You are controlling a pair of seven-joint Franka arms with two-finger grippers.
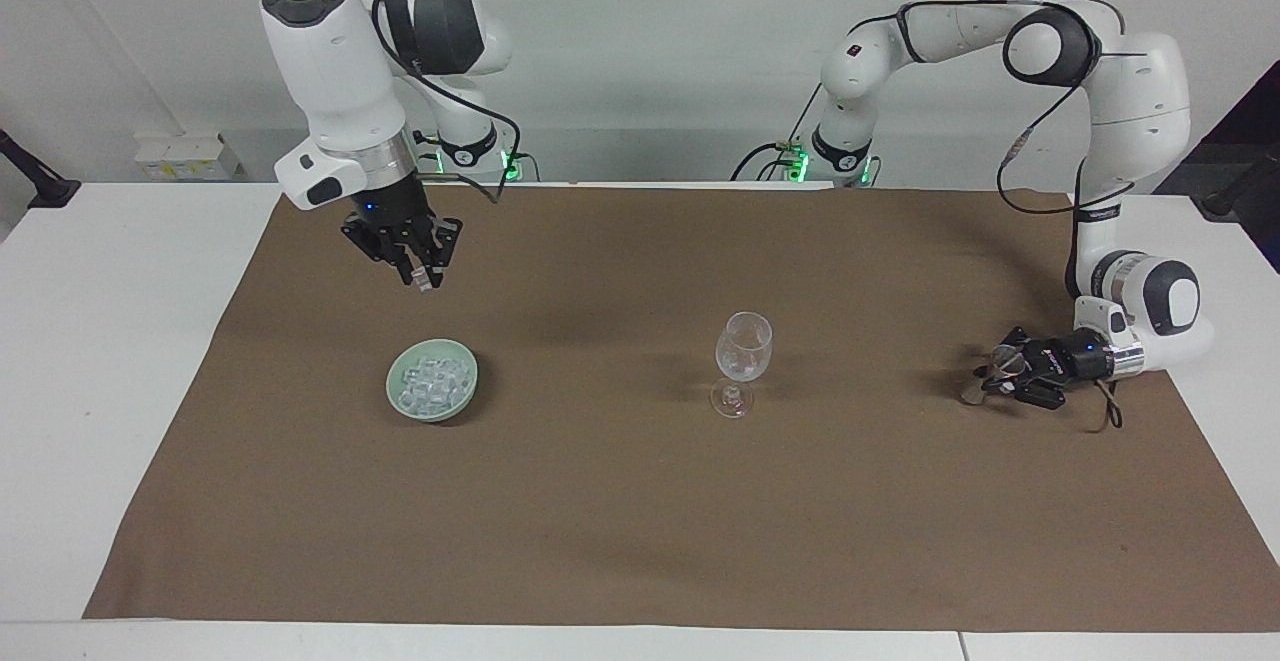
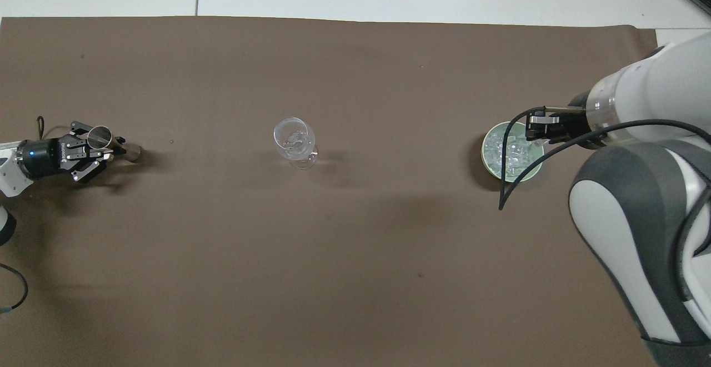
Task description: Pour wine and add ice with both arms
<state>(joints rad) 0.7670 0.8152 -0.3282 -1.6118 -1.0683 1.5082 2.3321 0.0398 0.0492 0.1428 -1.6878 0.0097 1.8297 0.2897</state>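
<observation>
Right end effector (image 1: 425,284) pinches ice cube above bowl (image 1: 432,393); left grips upright cup (image 1: 1005,366)

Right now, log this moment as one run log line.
right end effector: shut on ice cube, raised above bowl | left end effector: shut on metal cup | stemmed glass: upright

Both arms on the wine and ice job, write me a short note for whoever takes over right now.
Right claw: shut on an ice cube, raised over the brown mat near the green bowl.
Left claw: shut on a small metal cup, low at the left arm's end of the table, held upright.
Wine glass: upright mid-mat, nothing coloured showing in it.
Ice: heaped in the bowl, toward the right arm's end.
Done: one cube picked up.
Left: carry the cube to the glass and drop it in; I can't tell whether the pour is done.
</observation>
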